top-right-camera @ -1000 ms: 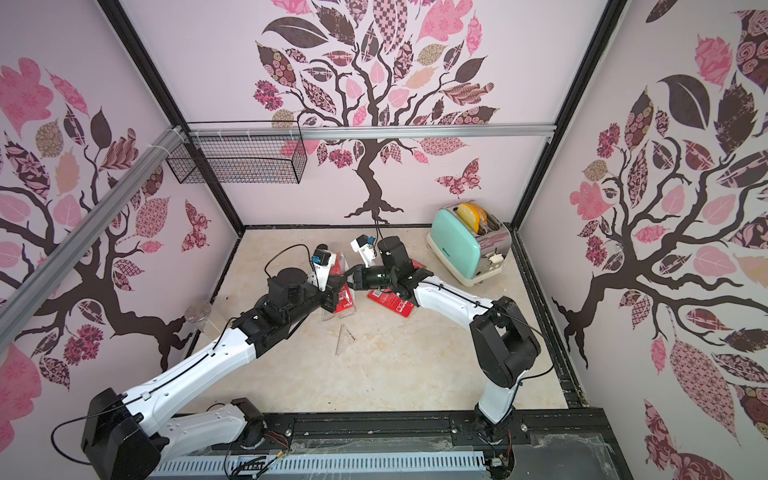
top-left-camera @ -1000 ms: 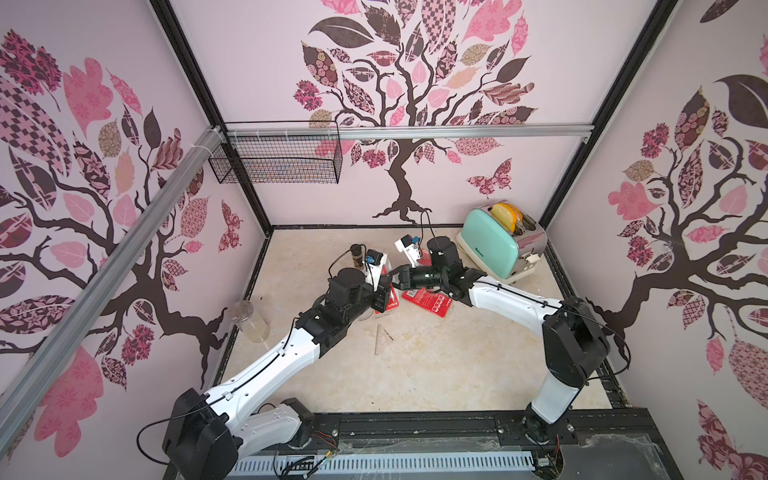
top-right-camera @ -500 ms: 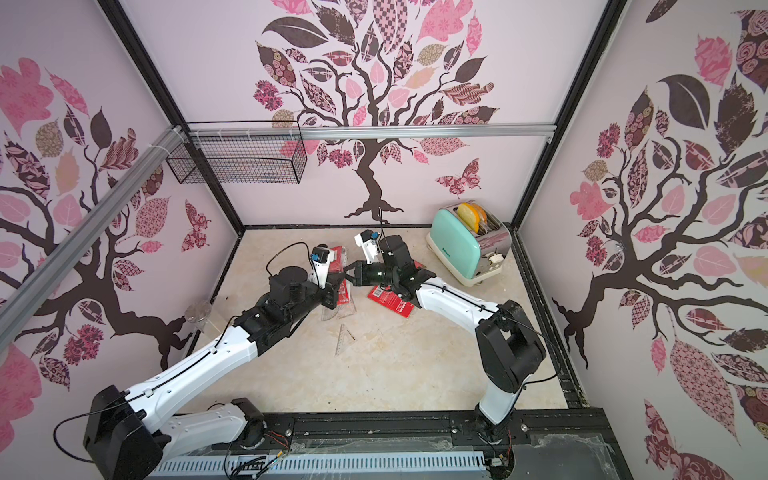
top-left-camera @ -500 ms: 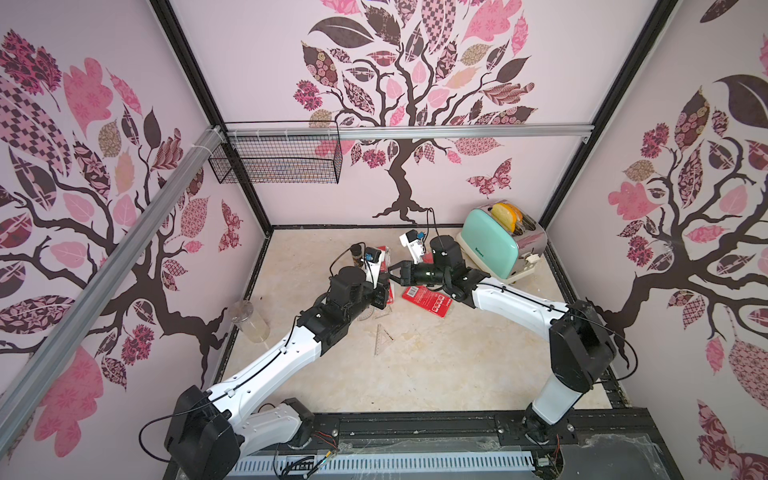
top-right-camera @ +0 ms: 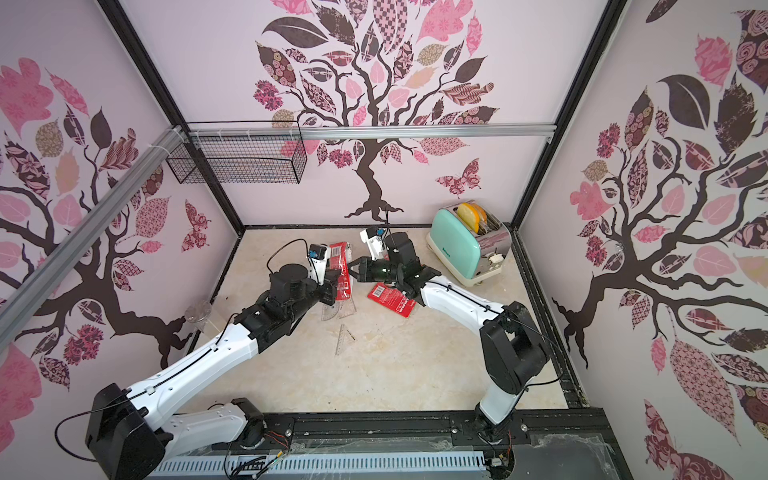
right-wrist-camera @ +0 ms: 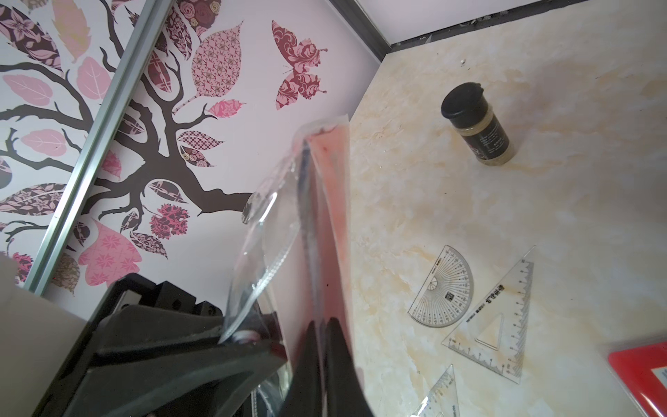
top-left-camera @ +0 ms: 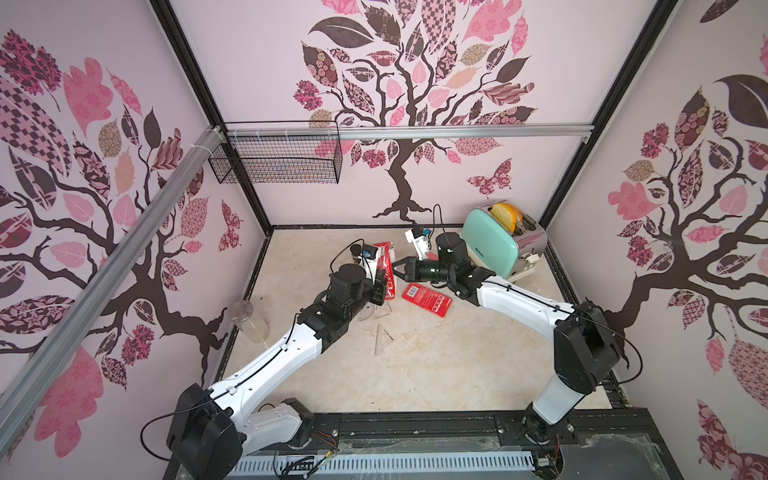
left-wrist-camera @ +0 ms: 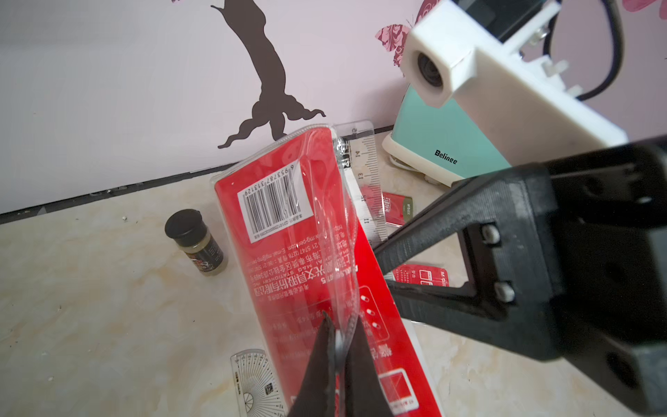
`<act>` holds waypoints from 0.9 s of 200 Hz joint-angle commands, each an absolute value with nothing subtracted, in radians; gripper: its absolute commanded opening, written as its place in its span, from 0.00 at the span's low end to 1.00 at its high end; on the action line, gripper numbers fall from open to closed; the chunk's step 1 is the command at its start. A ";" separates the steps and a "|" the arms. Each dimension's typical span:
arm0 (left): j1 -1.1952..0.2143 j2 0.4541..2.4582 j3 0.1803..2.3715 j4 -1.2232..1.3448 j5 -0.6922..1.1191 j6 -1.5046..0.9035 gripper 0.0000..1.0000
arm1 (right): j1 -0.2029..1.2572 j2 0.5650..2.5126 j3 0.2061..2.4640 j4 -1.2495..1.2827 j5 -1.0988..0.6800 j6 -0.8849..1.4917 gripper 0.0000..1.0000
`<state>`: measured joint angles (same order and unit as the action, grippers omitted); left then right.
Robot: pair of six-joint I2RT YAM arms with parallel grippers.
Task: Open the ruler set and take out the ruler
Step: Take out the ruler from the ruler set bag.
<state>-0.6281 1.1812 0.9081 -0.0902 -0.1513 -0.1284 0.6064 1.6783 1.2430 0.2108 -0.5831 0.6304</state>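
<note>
The ruler set (top-left-camera: 384,266) (top-right-camera: 340,270) is a clear pouch with a red card inside, held tilted above the table between both arms. My left gripper (left-wrist-camera: 341,328) (top-left-camera: 383,289) is shut on the pouch's clear flap (right-wrist-camera: 260,252), at a white snap button. A clear ruler (left-wrist-camera: 366,173) sticks out along the pouch's open long side. My right gripper (right-wrist-camera: 323,323) (top-left-camera: 395,270) (left-wrist-camera: 377,260) is shut on that side, on a thin sheet seen edge-on that looks like the ruler. The flap is peeled away from the red card (left-wrist-camera: 288,234).
On the table below lie a protractor (right-wrist-camera: 447,289) (top-left-camera: 365,313), a set square (right-wrist-camera: 505,325) and another small triangle (top-left-camera: 382,336). A red packet (top-left-camera: 428,299) lies under the right arm. A spice jar (right-wrist-camera: 480,126), a mint toaster (top-left-camera: 498,241) and a clear cup (top-left-camera: 251,322) stand around.
Both grippers have kept their holds. The right gripper has shifted slightly toward the back right, and the pouch stands a little more upright between the two.
</note>
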 commanded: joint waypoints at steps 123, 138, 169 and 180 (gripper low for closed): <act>-0.612 1.226 0.975 -0.032 -0.005 -0.164 0.00 | 0.599 1.684 1.185 0.295 -0.609 0.664 0.00; -0.614 1.233 0.987 -0.032 0.009 -0.163 0.00 | 0.604 1.703 1.195 0.284 -0.605 0.658 0.00; -0.618 1.259 1.017 -0.042 0.026 -0.164 0.00 | 0.609 1.733 1.209 0.273 -0.610 0.653 0.00; -0.618 1.275 1.026 -0.053 0.017 -0.164 0.00 | 0.612 1.731 1.208 0.271 -0.608 0.651 0.00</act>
<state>-0.6205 1.2568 0.9718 -0.0948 0.0093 -0.1612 0.6022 1.7134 1.1816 0.3042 -0.5987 0.6659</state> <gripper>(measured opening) 0.056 0.057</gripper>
